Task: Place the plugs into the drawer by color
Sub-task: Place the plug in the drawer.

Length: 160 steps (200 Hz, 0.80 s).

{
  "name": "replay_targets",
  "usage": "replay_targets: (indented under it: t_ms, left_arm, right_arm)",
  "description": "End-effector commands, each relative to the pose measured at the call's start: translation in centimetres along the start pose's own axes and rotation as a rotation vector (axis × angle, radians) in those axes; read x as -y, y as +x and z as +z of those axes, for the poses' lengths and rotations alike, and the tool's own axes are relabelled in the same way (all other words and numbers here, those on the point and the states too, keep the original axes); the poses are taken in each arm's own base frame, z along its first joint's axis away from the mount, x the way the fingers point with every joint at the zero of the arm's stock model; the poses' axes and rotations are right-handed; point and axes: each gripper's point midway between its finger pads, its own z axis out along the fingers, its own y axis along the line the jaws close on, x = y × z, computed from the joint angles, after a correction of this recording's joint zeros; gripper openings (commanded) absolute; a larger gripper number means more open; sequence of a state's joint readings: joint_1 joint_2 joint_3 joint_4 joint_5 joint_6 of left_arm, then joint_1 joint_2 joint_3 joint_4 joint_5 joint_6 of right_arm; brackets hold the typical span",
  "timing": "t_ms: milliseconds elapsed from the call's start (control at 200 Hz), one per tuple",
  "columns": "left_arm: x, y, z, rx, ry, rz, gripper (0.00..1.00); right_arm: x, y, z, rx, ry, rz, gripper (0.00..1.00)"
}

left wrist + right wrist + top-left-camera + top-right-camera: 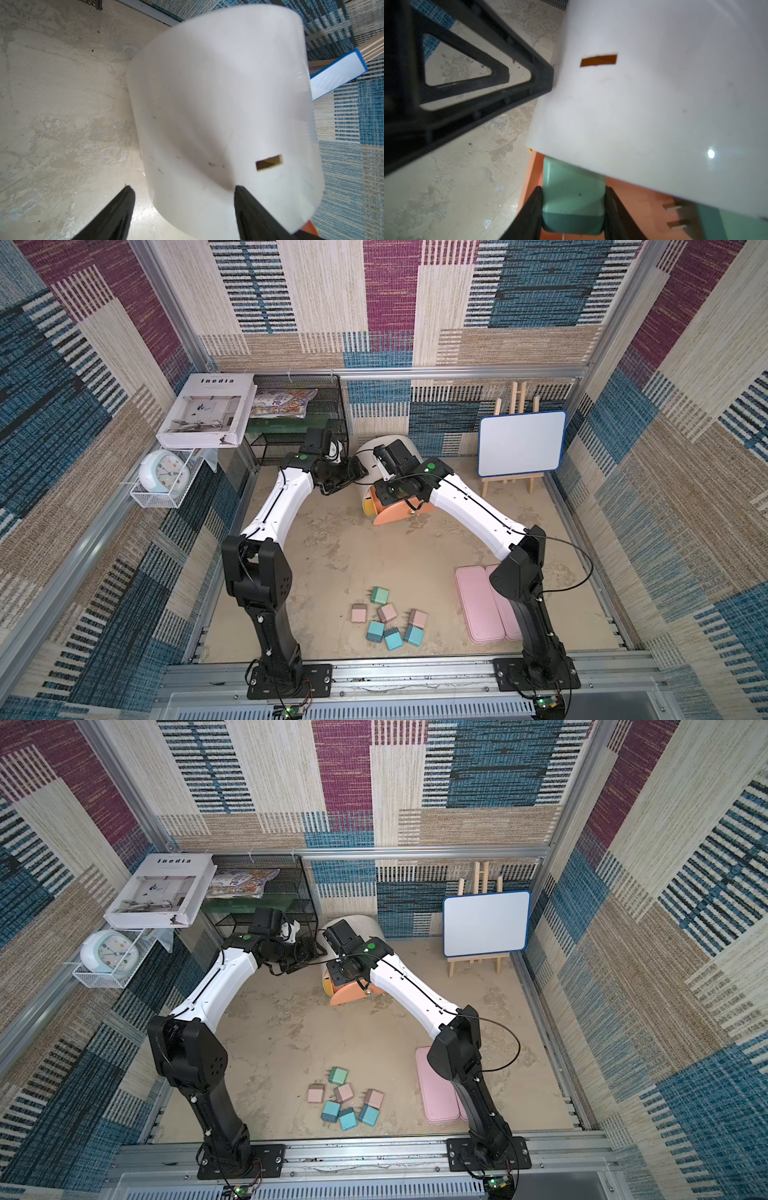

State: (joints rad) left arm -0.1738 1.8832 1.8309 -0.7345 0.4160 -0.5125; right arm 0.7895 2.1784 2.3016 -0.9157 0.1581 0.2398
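The drawer is a white drum cabinet point(368, 452) at the back, its peach drawer point(399, 512) pulled out. My right gripper point(573, 188) is shut on a green plug point(572, 199) just above the open peach drawer point(633, 199). A second green plug point(716, 224) lies inside, prongs showing. My left gripper point(182, 187) is open at the cabinet's side point(218, 104), one fingertip point(238, 188) against the white wall. Near the front lie one green plug point(380, 595), three pink plugs point(387, 613) and three blue plugs point(392, 639).
Flat pink cases point(478, 601) lie front right, partly under the right arm. A small whiteboard on an easel point(521, 443) stands back right. A black mesh rack point(299, 418), a white book point(208, 410) and a clock point(164, 470) sit back left.
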Motion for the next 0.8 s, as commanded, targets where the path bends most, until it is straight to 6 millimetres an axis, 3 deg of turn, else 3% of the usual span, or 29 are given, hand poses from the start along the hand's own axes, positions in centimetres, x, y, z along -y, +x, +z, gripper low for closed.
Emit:
replay_targets:
  t_ms: [0, 175, 446, 666, 796]
  left_arm:
    - [0.8, 0.0, -0.3, 0.006, 0.021, 0.015, 0.79]
    - [0.9, 0.2, -0.1, 0.0, 0.022, 0.016, 0.79]
    - [0.9, 0.3, 0.0, -0.001, 0.015, 0.022, 0.79]
    - [1.0, 0.3, 0.1, -0.001, 0.018, 0.023, 0.79]
    - [1.2, 0.2, -0.2, 0.004, 0.021, 0.027, 0.79]
  right_arm:
    - [-0.1, -0.7, 0.3, 0.022, -0.01, -0.006, 0.33]
    - [0.0, -1.0, 0.7, 0.03, -0.022, -0.002, 0.35]
    - [-0.3, -1.4, 0.7, 0.044, -0.06, -0.001, 0.48]
    - [-0.3, -2.3, -1.0, 0.077, -0.071, -0.011, 0.61]
    - [-0.2, -3.4, -3.4, 0.114, -0.079, -0.02, 0.64]
